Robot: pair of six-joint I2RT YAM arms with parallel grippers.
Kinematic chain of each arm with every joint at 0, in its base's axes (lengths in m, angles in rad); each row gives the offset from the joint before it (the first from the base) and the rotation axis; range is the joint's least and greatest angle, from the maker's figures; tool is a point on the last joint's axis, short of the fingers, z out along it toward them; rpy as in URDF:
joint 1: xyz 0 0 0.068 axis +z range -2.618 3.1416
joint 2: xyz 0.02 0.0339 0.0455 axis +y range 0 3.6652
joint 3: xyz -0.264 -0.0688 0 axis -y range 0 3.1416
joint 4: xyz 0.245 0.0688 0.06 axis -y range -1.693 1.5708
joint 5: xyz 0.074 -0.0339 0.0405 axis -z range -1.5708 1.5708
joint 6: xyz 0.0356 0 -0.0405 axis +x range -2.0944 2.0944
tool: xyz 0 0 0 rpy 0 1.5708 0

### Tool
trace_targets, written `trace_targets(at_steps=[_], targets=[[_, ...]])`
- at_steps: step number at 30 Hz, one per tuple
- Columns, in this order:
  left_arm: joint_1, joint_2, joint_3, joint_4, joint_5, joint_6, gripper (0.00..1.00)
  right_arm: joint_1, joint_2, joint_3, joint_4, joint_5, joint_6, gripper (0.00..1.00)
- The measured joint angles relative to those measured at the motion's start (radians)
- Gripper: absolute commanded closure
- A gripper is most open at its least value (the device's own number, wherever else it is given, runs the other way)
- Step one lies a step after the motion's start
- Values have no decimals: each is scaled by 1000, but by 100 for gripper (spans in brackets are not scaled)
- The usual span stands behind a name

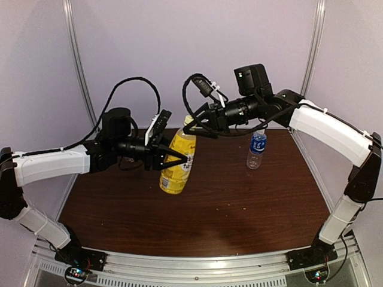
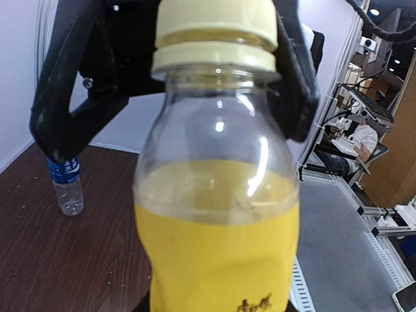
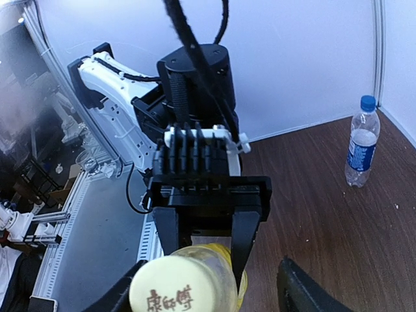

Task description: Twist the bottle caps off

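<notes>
One slick, half-full yellow bottle [image 1: 176, 164], clenched by left gripper [image 1: 173, 156] — right gripper [image 1: 192, 124] seemingly released around its ribbed yellow cap [image 2: 216, 26] — grip there

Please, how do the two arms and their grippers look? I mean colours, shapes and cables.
Both arms have white shells, left arm and right arm, with black joints and bases. The left gripper and right gripper are black, each with two tapering fingers. A black cable loops over each wrist; white ties fasten the right one.
</notes>
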Motion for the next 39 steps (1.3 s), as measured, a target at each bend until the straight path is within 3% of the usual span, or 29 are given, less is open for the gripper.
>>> trace_targets(at_steps=[5,19,31,39], targets=[[0,0,11,-35,-74,34,64,0,-35,-51,39,67,89,15],[0,-1,25,-129,-306,77,64,46,-101,-41,89,508,404,15],[0,-6,26,-163,-389,85,63,81,-19,6,51,613,476,44],[0,-14,26,-163,-401,87,63,87,-19,6,49,611,479,45]])
